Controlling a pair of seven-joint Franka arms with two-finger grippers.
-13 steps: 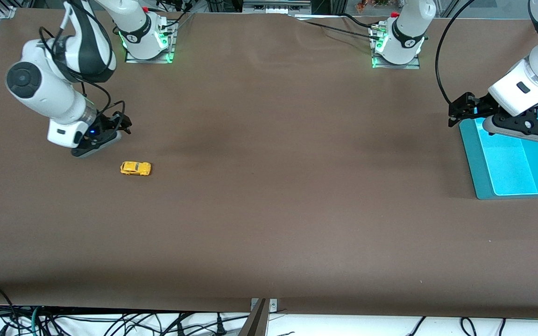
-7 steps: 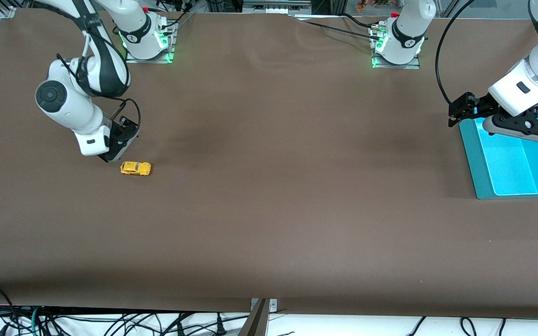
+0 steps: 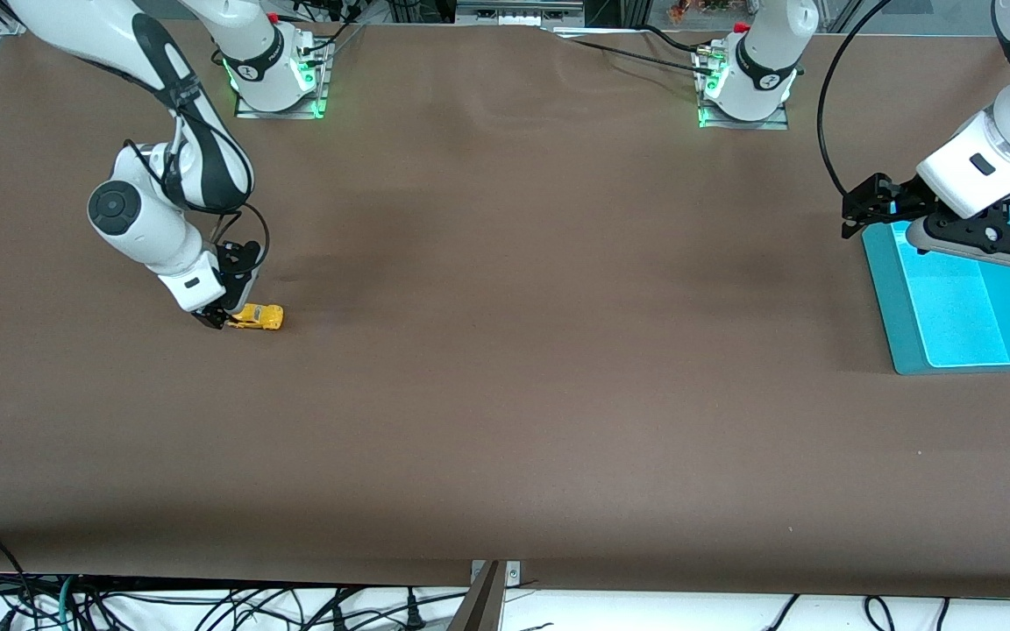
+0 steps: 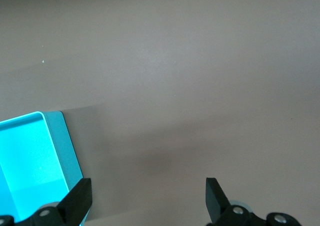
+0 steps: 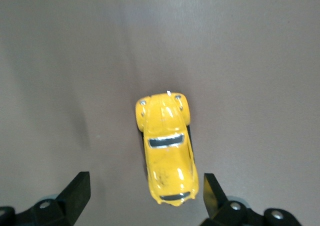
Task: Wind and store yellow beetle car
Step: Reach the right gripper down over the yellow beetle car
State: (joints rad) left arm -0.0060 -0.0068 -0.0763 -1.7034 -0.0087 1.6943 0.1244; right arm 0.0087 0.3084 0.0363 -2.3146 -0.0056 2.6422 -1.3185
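The yellow beetle car (image 3: pixel 257 316) stands on its wheels on the brown table at the right arm's end. My right gripper (image 3: pixel 223 317) is low over one end of it, open, not holding it. In the right wrist view the car (image 5: pixel 165 148) lies lengthwise with one end between the spread fingers (image 5: pixel 76 192), closer to one finger, untouched. My left gripper (image 3: pixel 860 210) waits open and empty over the edge of the teal tray (image 3: pixel 961 302) at the left arm's end; its wrist view shows the tray's corner (image 4: pixel 30 158) and bare table.
The brown table (image 3: pixel 505 394) carries only the car and the tray. The two arm bases (image 3: pixel 277 66) stand along the edge farthest from the front camera. Cables hang below the near edge.
My right arm has swung down and toward the car, bringing the open gripper from farther up the table to just over the car's end. The car and the left arm have not moved.
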